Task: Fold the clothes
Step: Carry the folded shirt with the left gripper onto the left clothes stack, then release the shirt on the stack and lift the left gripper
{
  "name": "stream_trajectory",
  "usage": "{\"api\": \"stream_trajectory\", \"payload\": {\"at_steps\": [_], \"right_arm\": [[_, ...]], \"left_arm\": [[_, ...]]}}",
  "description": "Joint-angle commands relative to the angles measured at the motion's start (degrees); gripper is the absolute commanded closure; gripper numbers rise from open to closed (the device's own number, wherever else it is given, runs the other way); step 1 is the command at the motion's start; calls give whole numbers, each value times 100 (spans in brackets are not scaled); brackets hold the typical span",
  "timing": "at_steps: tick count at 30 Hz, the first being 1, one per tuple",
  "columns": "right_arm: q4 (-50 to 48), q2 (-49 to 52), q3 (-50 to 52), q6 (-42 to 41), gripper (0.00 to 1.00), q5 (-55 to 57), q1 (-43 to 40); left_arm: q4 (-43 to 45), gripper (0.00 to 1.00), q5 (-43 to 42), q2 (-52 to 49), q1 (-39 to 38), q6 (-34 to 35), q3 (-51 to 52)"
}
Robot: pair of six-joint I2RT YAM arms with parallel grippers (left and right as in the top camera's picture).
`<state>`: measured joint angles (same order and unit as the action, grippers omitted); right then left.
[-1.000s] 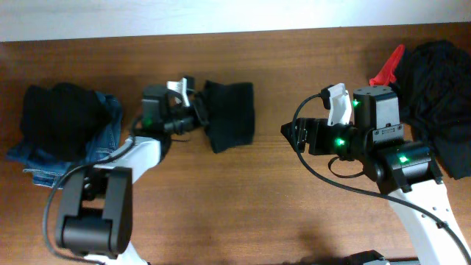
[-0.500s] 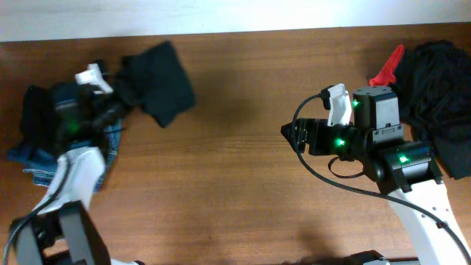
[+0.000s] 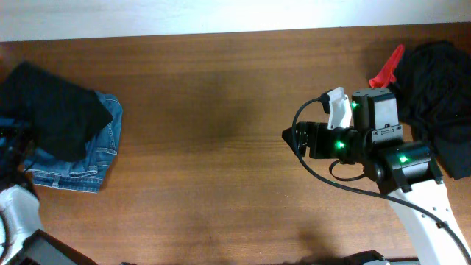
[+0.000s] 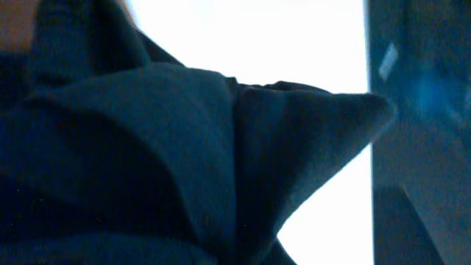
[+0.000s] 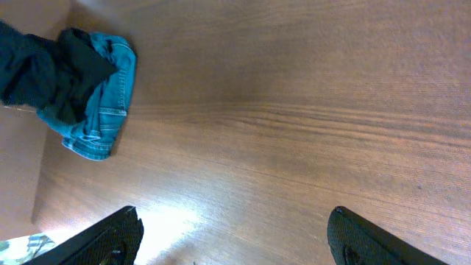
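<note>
The dark T-shirt (image 3: 51, 110) has moved left onto the jeans (image 3: 92, 158); right fingers (image 5: 118, 237) spread, left fingers' state cloth-hidden.

no legible txt or labels anywhere

Open middle, clutter at both ends
The tabletop (image 3: 221, 147) is bare wood across its whole middle, from far edge to near edge, with free passage there. At the left end a dark garment (image 3: 51, 110) lies on blue jeans (image 3: 99, 158), the left arm (image 3: 11, 213) just beside them. In the far right corner sit a heap of dark clothes (image 3: 441, 88) and a red object (image 3: 388, 65); the right arm (image 3: 401, 165) stands before them, jaws spread wide over bare wood
</note>
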<state>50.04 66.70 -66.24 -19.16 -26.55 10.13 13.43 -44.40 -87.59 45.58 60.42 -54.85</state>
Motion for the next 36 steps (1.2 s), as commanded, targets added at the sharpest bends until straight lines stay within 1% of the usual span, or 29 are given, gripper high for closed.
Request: {"api": "stream_trajectory", "payload": {"at_steps": [1, 4, 7, 9, 10, 12, 13, 14, 16, 17, 18, 20, 22, 26, 29, 32, 36], "right_arm": [[109, -22, -70, 96, 15, 177, -50], [166, -22, -70, 96, 16, 177, -50], [221, -24, -70, 96, 16, 177, -50], [280, -24, -70, 96, 18, 177, -50], [317, -24, -70, 96, 18, 177, -50], [369, -24, -70, 96, 19, 177, -50], [398, -24, -70, 96, 19, 177, -50], [417, -24, -70, 101, 19, 177, -50], [435, -24, -70, 190, 19, 175, -50], [446, -24, -70, 229, 19, 175, -50], [463, -24, -70, 238, 19, 177, -52], [466, -24, -70, 247, 19, 177, -50], [461, -24, -70, 245, 19, 177, -52], [461, -24, -70, 247, 18, 179, -52], [461, -24, -70, 247, 18, 179, -52], [461, -24, -70, 247, 18, 177, -52], [457, -24, -70, 247, 18, 214, -52]], "left_arm": [[-295, 99, 507, 31, 140, -540, -85], [-588, 100, 774, -184, 118, -767, -79], [-758, 99, 828, -466, 114, -763, -74], [-975, 99, 885, -629, 114, -758, -74], [-1095, 96, 922, -699, 114, -763, -74], [-1303, 83, 1091, -789, 114, -763, -74], [-1327, 73, 1123, -807, 114, -817, -74], [-1307, 58, 1121, -809, 114, -951, -74], [-1287, 24, 1056, -776, 120, -1154, -79], [-1307, 14, 935, -739, 133, -1274, -79], [-1360, 1, 802, -686, 160, -1390, -81], [-1670, 1, 761, -531, 219, -1436, -81], [-1982, 1, 835, -319, 291, -1740, -81], [-2859, 1, 1285, 168, 455, -2214, -81], [-3355, 1, 1270, 564, 599, -2411, -81], [-3440, 1, 870, 1019, 697, -2450, -83], [-2883, 1, -179, 1663, 658, -2614, -131]]}}
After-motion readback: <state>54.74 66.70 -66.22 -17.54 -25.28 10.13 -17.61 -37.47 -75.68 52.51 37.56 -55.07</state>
